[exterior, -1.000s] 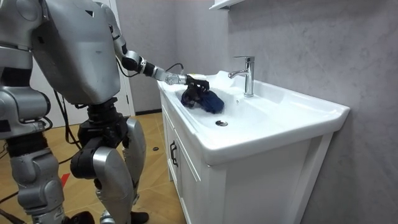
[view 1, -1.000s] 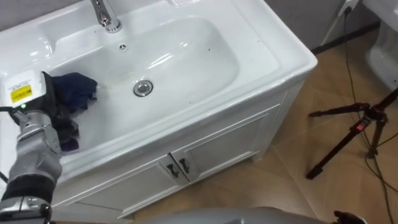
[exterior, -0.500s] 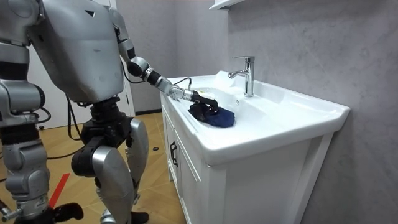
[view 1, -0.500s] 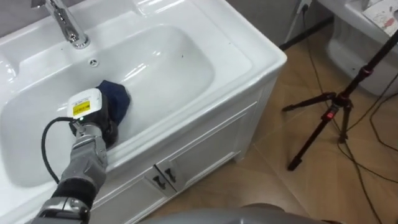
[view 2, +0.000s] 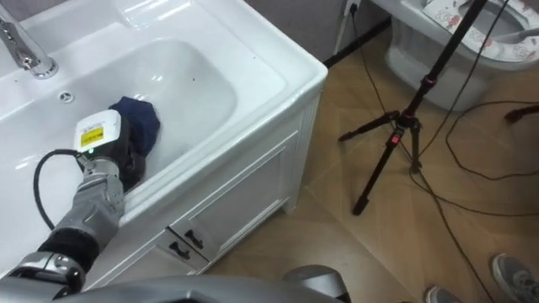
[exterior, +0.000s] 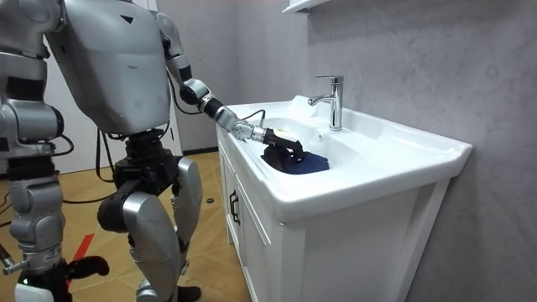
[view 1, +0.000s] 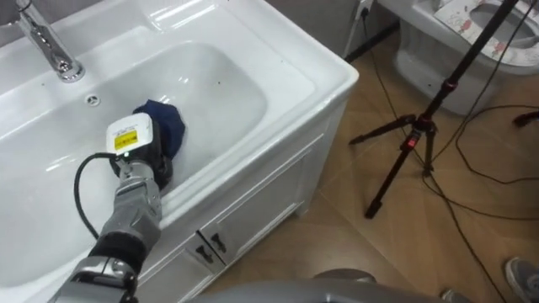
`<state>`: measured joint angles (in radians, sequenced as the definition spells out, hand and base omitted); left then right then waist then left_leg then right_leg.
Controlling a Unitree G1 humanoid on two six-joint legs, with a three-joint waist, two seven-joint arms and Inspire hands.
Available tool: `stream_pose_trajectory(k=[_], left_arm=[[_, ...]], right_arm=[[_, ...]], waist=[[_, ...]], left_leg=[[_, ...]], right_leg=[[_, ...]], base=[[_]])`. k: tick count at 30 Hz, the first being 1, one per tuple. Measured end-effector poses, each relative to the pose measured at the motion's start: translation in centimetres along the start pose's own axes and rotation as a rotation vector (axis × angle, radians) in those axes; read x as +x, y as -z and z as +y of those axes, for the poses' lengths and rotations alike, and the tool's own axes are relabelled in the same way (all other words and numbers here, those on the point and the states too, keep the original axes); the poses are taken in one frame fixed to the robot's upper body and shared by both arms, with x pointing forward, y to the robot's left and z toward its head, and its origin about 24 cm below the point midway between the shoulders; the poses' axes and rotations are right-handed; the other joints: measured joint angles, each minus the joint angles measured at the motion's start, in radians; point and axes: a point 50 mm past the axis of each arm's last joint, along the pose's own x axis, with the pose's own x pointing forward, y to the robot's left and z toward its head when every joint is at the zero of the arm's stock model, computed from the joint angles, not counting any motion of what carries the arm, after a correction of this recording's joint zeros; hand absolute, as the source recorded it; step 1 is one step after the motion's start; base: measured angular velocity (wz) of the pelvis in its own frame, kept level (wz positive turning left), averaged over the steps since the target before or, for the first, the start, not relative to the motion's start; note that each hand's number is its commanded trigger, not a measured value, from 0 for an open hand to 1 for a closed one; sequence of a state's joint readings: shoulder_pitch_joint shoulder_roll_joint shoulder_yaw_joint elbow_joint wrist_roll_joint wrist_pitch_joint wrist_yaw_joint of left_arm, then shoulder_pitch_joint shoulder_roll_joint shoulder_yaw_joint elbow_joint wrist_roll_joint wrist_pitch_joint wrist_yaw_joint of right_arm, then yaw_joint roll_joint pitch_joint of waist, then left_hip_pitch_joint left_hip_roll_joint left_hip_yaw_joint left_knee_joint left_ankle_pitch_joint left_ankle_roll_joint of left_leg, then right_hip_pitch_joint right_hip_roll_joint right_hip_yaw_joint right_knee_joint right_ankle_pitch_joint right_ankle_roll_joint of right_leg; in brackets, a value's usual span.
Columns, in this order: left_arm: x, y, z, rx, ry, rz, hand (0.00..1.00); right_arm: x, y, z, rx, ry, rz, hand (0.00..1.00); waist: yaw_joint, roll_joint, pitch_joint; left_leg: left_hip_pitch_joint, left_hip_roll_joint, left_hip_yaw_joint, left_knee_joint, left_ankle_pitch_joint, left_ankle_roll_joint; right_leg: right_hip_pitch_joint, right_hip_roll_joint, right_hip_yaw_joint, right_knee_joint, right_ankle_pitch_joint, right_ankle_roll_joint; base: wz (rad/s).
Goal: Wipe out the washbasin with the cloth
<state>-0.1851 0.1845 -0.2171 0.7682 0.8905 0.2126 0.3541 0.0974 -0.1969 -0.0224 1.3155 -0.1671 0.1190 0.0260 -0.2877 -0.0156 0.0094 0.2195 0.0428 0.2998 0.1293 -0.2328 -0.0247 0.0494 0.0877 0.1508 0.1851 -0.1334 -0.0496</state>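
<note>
L hand (view 1: 147, 164) is down in the white basin (view 1: 221, 88), on top of a dark blue cloth (view 1: 167, 126). The arm comes in from the lower L over the front rim. A white tag covers the back of the hand, so can't tell if it's gripping the cloth or just pressing on it. The cloth is bunched on the basin floor, approx mid-bowl, in front of the overflow hole (view 1: 93, 99) and the chrome faucet (view 1: 52, 49), apart from both.

Eye views also show the vanity cabinet (view 1: 253, 202) under the basin, w/ two dark door handles (view 1: 210, 244). R of it on the wood-look floor is a black tripod (view 1: 418, 143) w/ a red clamp, plus loose cables (view 1: 472, 143). A white toilet (view 1: 446, 59) is at the top R. There's a grey shoe (view 1: 524, 273) at the lower R corner. The R eye view has a 2nd shoe (view 2: 438, 295) at the bottom edge.

Room view gives the side-on look. The robot stands upright at the vanity's front, on the room view's left, w/ the L arm stretched out over the rim and the hand on the cloth in the bowl. It shows the full faucet against the grey wall (exterior: 403, 67) and a shelf edge (exterior: 304, 5) up top. R hand (exterior: 77, 268) hangs low at the room view's left, open.
</note>
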Motion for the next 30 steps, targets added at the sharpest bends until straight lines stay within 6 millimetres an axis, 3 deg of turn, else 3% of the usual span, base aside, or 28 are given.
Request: stream_pose_trajectory(k=[6,14,17,21,30], left_arm=[[1.1,-4.3,1.6,-0.053,-0.014,-0.121,1.0],[1.6,-5.5,2.6,-0.099,-0.018,-0.142,1.0],[2.1,-7.0,4.1,-0.121,-0.047,-0.189,1.0],[2.7,-9.0,6.2,-0.178,-0.086,-0.241,1.0],[2.8,-9.3,6.7,-0.181,-0.083,-0.254,1.0]], right_arm=[[0.0,-0.3,-0.1,-0.003,-0.016,0.002,0.0],[0.0,-0.7,-0.1,-0.038,-0.014,-0.004,0.0],[0.0,-0.9,-0.2,-0.046,-0.01,-0.007,0.0],[0.0,-0.7,-0.2,-0.057,-0.008,-0.005,0.0],[0.0,-0.4,-0.2,-0.078,-0.004,0.007,0.0]], waist=[[-0.04,-0.001,0.0009],[-0.07,0.016,0.0055],[-0.072,0.032,0.011],[-0.074,0.044,0.0115],[-0.073,0.053,0.0102]], left_leg=[[-0.017,-0.005,0.003,0.0,0.003,0.006],[-0.017,-0.003,0.02,0.001,0.005,0.01],[-0.029,0.001,0.017,-0.001,-0.001,0.032],[-0.035,0.003,0.018,-0.002,-0.004,0.038],[-0.042,0.003,0.021,0.0,-0.004,0.038]], right_leg=[[-0.015,-0.005,0.012,-0.001,0.013,0.013],[-0.02,-0.005,0.013,-0.002,0.016,0.013],[-0.032,0.0,0.012,0.0,0.019,0.014],[-0.038,0.001,0.011,0.001,0.021,0.015],[-0.032,-0.001,0.01,0.003,0.022,0.015]], base=[[-0.05],[0.02],[0.0],[0.0],[0.0]])
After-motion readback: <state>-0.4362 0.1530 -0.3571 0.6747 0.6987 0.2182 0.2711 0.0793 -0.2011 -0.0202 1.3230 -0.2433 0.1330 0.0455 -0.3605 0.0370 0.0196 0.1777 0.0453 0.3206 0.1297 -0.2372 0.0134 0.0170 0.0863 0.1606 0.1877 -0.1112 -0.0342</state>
